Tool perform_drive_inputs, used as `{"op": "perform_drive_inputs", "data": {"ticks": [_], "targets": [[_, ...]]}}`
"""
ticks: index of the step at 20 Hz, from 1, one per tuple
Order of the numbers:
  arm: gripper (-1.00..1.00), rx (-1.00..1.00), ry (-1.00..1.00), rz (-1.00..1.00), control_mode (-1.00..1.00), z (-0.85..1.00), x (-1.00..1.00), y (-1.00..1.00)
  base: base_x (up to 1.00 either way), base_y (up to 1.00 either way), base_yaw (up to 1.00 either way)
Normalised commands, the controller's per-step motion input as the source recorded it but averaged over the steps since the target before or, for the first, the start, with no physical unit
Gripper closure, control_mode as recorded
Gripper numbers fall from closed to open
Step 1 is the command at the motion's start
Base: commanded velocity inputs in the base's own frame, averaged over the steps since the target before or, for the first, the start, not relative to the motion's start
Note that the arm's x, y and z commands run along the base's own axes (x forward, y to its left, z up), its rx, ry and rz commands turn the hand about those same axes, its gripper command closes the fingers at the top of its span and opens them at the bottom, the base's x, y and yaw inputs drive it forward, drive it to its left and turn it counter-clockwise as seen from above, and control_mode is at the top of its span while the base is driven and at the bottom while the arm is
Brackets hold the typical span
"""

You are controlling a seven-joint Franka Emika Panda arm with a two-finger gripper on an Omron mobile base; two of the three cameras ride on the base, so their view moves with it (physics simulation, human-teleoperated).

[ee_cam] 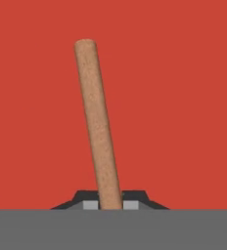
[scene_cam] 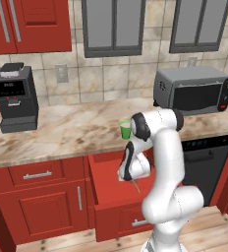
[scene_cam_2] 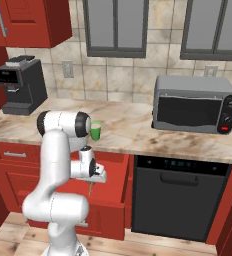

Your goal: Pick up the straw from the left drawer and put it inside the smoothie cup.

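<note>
Over the open left drawer (scene_cam: 106, 184), below the front edge of the table (scene_cam: 67, 133), I have the hand (ee_cam: 110, 205) closed on the straw (ee_cam: 97, 122). In the hand view the two dark fingertips sit tight against its near end and the tan stick runs away from them over the red drawer floor. From the base cameras the straw pokes out below the hand, tilted, and I cannot tell whether its far tip touches the drawer.

I judge it light and stiff: a thin straight rod that will not droop, but smooth and round enough to swivel between the pads. Held near one end, the long free part can swing, so a firm pinch and slow turns seem wise. It also has to end up roughly upright to enter the cup.

The smoothie cup (scene_cam: 125, 129) stands near the front edge of the table, just above the drawer and close beside the arm's upper joint. The cup is small and probably tips easily. The table's front lip lies between drawer and cup, so I expect to lift clear of it first. The coffee machine (scene_cam: 14, 98) at the left end and the toaster oven (scene_cam: 193, 91) at the right stand well apart.
</note>
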Motion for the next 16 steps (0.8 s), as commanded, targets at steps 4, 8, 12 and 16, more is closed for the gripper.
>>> {"op": "perform_drive_inputs", "data": {"ticks": [4, 8, 12, 16], "targets": [[1.0, 0.02, -0.01, 0.05, -1.0, 0.88, -0.14, -0.05, 0.0, 0.0, 0.0], [1.0, 0.0, -0.07, 0.07, -1.0, 1.0, -0.21, 0.0, 0.0, 0.0, 0.0], [1.0, 0.0, -0.18, 0.08, -1.0, 1.0, -0.21, 0.0, 0.0, 0.0, 0.0], [1.0, 0.0, -0.29, 0.11, -1.0, 1.0, -0.16, -0.03, 0.0, 0.0, 0.0]]}}
